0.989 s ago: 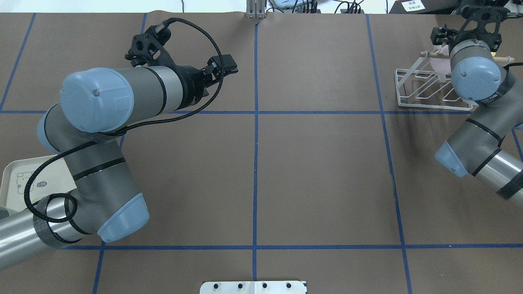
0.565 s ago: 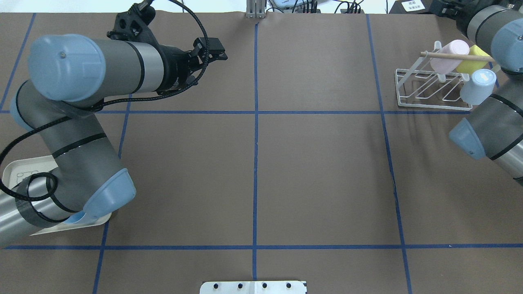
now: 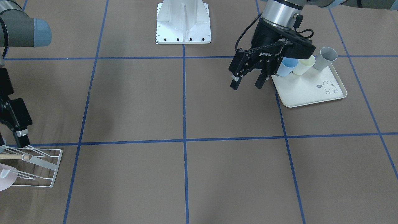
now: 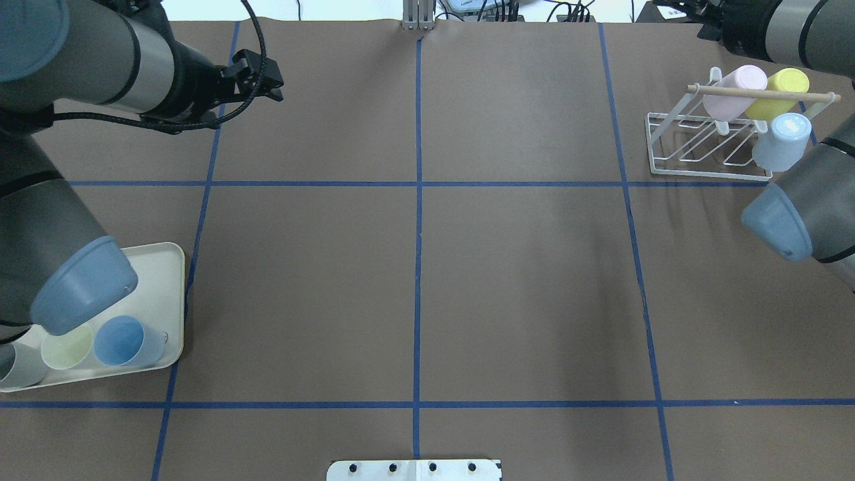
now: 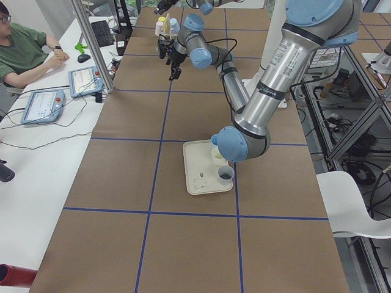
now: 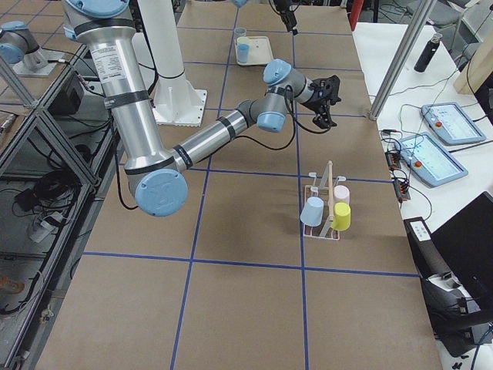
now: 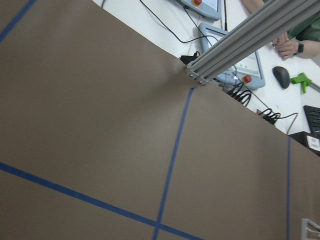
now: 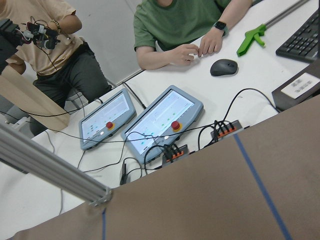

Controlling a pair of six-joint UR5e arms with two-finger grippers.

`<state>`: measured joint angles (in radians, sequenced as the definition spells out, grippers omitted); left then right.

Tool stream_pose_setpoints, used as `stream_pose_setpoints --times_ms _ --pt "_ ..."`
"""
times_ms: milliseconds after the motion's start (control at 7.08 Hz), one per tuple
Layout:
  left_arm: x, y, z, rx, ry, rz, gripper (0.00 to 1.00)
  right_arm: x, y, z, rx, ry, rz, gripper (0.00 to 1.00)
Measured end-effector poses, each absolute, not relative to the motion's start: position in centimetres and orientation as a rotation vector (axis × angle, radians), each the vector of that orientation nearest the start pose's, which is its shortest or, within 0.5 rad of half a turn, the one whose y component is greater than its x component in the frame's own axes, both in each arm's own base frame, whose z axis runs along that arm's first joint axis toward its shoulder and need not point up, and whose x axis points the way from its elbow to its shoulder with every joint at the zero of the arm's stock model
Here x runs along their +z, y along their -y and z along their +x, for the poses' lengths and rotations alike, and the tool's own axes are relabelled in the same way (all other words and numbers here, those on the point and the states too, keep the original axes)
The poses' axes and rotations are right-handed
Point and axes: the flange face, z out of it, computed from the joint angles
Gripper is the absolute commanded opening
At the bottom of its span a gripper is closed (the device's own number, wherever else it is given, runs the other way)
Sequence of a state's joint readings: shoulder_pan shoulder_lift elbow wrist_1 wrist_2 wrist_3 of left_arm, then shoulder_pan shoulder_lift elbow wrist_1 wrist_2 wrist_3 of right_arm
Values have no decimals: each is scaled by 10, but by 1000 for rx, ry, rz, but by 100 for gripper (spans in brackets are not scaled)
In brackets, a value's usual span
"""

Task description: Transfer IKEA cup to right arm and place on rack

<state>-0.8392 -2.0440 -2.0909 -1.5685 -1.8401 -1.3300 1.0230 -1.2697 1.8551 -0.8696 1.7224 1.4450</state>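
Brown paper covers the table (image 4: 521, 280), and blue tape lines (image 4: 417, 267) cut it into squares. From overhead we find the white wire rack (image 4: 668, 150) at 2 o'clock on the table, with a wooden dowel (image 4: 761, 93) across its top. Three cups sit on its prongs. A pink cup (image 4: 735, 83) and a yellow cup (image 4: 788, 81) lie side by side at the rack's 12 to 1 o'clock, and a pale blue cup (image 4: 781, 141) sits bottom up at its 4 o'clock corner.

At 8 o'clock on the table lies a cream tray (image 4: 167, 280). Along its 6 o'clock rim stand a blue cup (image 4: 123, 341), a pale green cup (image 4: 67, 346) and a grey cup (image 4: 17, 367), mouths up.

We see the left gripper (image 3: 247, 83) in the air at 10 o'clock, its fingers spread wide with only bare paper showing between them. The right gripper (image 6: 323, 116) hangs above the table, apart from the rack; its fingers are spread wide.

Beyond the table's far edge, a person in a green top (image 8: 185, 20) sits at a white desk (image 8: 250, 80).
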Motion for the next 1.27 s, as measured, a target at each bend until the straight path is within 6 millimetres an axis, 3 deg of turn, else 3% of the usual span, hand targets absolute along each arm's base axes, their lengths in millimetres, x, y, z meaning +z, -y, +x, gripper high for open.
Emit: stream_pose_setpoints --times_ms 282,706,847,1271 --pt "257 449 235 -239 -859 246 100 242 543 -212 670 1326 468 100" --pt "393 402 145 -9 -729 168 100 195 521 -259 653 1459 330 100" --pt "433 384 129 13 -718 162 100 191 514 -272 643 1469 311 100" --pt "539 345 105 -7 -737 161 100 189 505 -293 634 1472 306 100"
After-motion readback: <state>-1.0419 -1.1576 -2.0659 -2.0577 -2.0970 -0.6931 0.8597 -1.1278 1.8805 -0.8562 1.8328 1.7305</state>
